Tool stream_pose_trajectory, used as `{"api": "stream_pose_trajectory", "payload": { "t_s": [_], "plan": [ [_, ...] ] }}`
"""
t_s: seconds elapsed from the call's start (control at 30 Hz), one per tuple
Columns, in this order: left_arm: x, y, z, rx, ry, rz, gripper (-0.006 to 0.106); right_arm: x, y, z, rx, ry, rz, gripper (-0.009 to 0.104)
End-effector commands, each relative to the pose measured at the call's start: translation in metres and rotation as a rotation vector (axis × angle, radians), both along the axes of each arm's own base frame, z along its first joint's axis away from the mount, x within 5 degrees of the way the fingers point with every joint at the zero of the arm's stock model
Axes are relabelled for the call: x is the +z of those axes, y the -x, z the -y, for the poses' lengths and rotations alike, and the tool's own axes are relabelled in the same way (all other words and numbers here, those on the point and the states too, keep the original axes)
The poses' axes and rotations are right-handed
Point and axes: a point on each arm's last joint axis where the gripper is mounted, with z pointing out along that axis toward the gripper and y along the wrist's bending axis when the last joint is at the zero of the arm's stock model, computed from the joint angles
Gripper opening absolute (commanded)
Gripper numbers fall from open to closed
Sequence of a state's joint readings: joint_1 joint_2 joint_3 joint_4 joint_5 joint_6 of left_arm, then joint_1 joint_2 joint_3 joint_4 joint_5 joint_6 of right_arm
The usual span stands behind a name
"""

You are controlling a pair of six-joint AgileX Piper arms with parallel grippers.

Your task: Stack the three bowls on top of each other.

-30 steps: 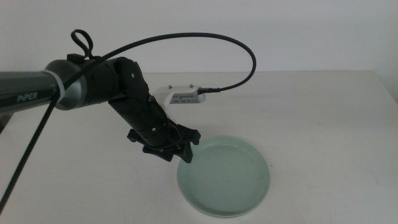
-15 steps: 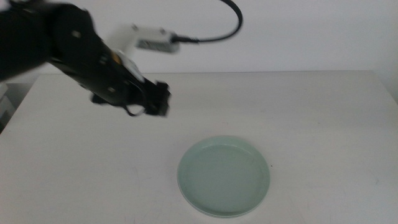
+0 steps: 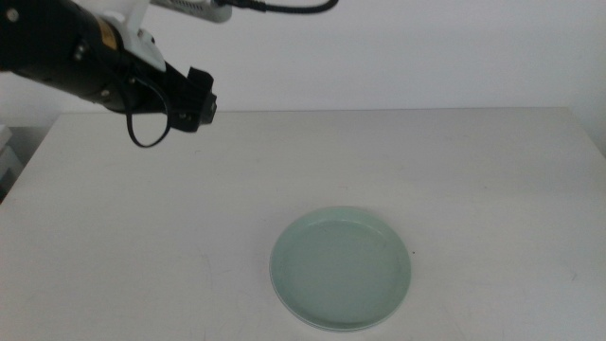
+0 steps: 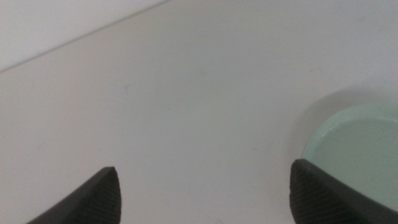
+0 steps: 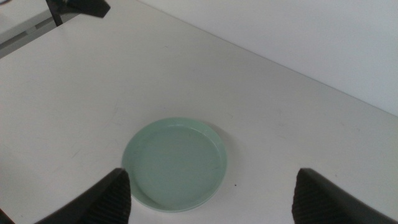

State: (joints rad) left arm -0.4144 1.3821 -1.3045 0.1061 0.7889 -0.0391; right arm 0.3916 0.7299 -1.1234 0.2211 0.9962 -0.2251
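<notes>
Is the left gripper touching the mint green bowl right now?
Apart. The middle view shows the left gripper raised near the far left, with bare table between it and the mint green bowl.

Lab: bare white table (image 3: 454,161), blank wall (image 3: 426,47)

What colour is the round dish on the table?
Mint green shallow dish; the right wrist view shows it best.

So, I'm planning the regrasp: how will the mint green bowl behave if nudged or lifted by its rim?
The mint green bowl looks rigid and glossy, so it would probably slide on the table rather than tip. Its low rim likely offers only a thin, slippery hold.
</notes>
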Motion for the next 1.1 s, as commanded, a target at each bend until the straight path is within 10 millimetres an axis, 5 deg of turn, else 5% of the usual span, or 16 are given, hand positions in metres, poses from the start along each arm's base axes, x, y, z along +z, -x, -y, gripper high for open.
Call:
{"api": "stream_pose_trajectory", "payload": {
  "t_s": [0.0, 0.37, 0.7, 0.87, 1.07],
  "plan": [
    [0.033, 0.006, -0.002, -0.001, 0.058, 0.126, 0.094, 0.013, -0.001, 0.001, -0.013, -0.040, 0.086, 0.066],
    [0.065, 0.007, -0.023, 0.095, 0.106, 0.121, 0.094, 0.027, -0.014, 0.000, -0.138, -0.260, 0.135, 0.066],
    [0.074, 0.018, -0.075, 0.178, 0.186, 0.097, 0.094, 0.027, -0.085, -0.009, -0.319, -0.128, 0.008, 0.066],
    [0.071, 0.041, -0.088, 0.194, 0.182, 0.144, 0.094, 0.034, -0.106, 0.016, -0.460, -0.100, 0.030, 0.066],
    [0.061, 0.076, -0.092, 0.212, 0.212, 0.291, 0.094, 0.033, -0.091, 0.049, -0.572, -0.102, 0.057, 0.066]
  ]
}}
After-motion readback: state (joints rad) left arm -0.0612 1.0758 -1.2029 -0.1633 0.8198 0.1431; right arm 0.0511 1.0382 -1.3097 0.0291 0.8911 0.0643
